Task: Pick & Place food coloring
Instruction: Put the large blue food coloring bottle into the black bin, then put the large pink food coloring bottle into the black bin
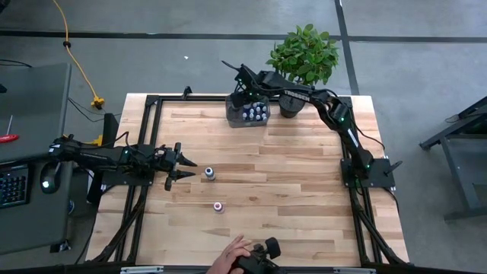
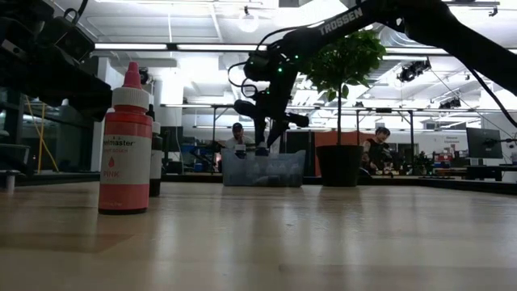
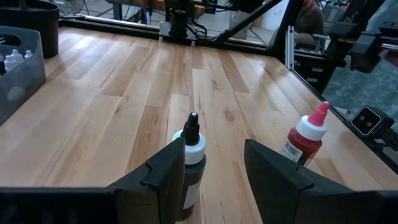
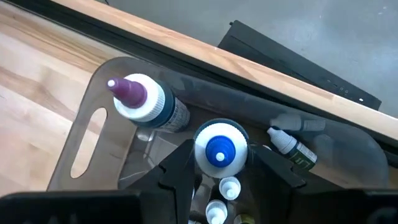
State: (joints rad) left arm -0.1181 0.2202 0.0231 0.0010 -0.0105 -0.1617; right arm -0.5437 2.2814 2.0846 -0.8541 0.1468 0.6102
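A dark food coloring bottle (image 1: 208,173) (image 3: 193,155) with a white collar stands upright on the table. My left gripper (image 1: 189,168) (image 3: 214,149) is open and level, and the bottle stands just past its fingertips without touching them. A red bottle (image 1: 218,206) (image 3: 306,140) (image 2: 125,145) stands nearer the near edge. My right gripper (image 1: 245,95) (image 4: 221,155) hangs over the grey tray (image 1: 232,114) (image 4: 87,143) at the far edge, shut on a dark bottle with a white cap and a blue tip (image 4: 219,149). Several more small bottles stand or lie in the tray. My right gripper pinches the blue-tipped bottle at its white cap (image 4: 202,152), one finger on each side. The fingers (image 4: 180,171) come from above and point down into the tray. The bottle is upright, tip toward the wrist; whether its base rests in the tray is hidden.
A potted green plant (image 1: 304,53) stands right beside the tray at the far edge. A person's hand (image 1: 232,255) holds a dark device at the near edge. Black frame rails (image 1: 144,137) run along the table's sides. Bare wood lies between the two loose bottles and the tray.
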